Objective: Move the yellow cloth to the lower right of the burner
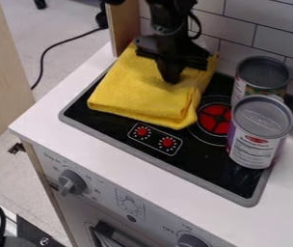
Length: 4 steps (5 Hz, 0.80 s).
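Observation:
The yellow cloth (pixel 139 94) lies folded over the left part of the black stove top (pixel 200 157), its right edge beside the red burner (pixel 215 118). From the top edge my gripper (pixel 171 80) hangs down onto the cloth's upper right part, its tip at the cloth's surface. Whether it is open or shut on the fabric I cannot tell.
Two cans stand on the right of the stove, one (pixel 259 130) in front and an open one (pixel 262 76) behind it. A tiled wall (pixel 252 34) runs along the back, and a wooden post (pixel 123 24) rises at the stove's back left. Knobs sit on the front panel.

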Each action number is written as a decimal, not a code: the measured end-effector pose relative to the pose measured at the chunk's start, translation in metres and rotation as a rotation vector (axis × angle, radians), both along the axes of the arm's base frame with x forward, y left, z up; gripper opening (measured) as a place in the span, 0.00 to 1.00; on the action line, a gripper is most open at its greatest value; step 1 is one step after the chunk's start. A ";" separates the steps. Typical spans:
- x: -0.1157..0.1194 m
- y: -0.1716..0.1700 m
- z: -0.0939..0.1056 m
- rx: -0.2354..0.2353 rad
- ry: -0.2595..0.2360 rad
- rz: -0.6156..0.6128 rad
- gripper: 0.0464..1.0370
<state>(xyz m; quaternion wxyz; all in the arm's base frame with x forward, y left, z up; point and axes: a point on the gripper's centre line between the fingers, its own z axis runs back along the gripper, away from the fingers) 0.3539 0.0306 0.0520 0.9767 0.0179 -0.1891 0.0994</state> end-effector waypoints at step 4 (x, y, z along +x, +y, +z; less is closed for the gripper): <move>-0.047 0.008 -0.005 -0.035 0.116 0.123 0.01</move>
